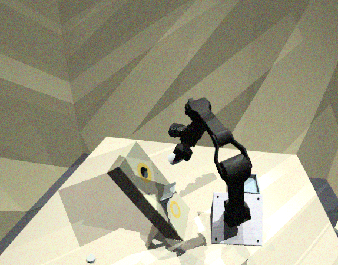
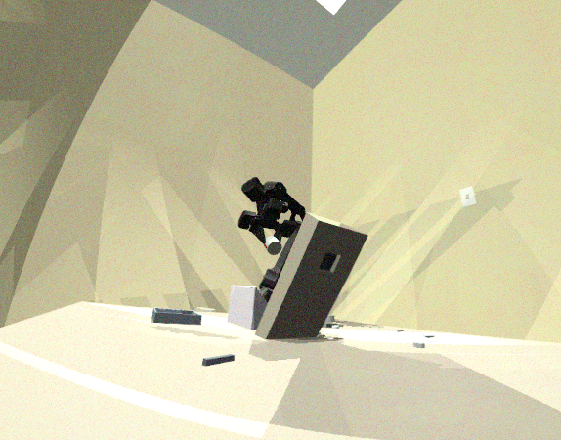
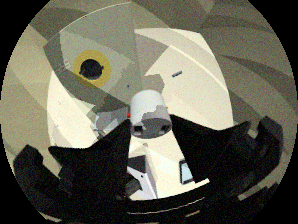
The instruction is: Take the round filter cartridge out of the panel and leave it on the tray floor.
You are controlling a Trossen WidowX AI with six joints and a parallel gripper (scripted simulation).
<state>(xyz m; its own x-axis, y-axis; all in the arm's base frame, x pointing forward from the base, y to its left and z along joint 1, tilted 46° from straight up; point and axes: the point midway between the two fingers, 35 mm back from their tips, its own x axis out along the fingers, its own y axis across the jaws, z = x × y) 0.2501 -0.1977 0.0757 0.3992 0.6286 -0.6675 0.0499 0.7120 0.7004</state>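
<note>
My gripper [image 1: 177, 159] [image 2: 272, 242] [image 3: 149, 120] is shut on the round white filter cartridge [image 1: 172, 158] [image 2: 274, 245] [image 3: 148, 111]. It holds the cartridge in the air, clear of the tilted service panel [image 1: 131, 160] [image 2: 310, 293] [image 3: 69, 43]. The cartridge has a small red mark on its side. The panel's upper yellow-ringed socket [image 1: 144, 172] [image 3: 92, 67] is a dark empty hole, down and to the left of the gripper. The light-blue tray [image 1: 254, 184] [image 2: 176, 316] lies on the table behind the robot's base, away from the gripper.
A second yellow ring [image 1: 175, 209] marks the panel's lower face, with a grey bracket [image 1: 168, 191] above it. The arm stands on a pale base plate [image 1: 251, 227]. A small grey disc [image 1: 90, 258] and a dark bar [image 2: 218, 360] lie loose on the table.
</note>
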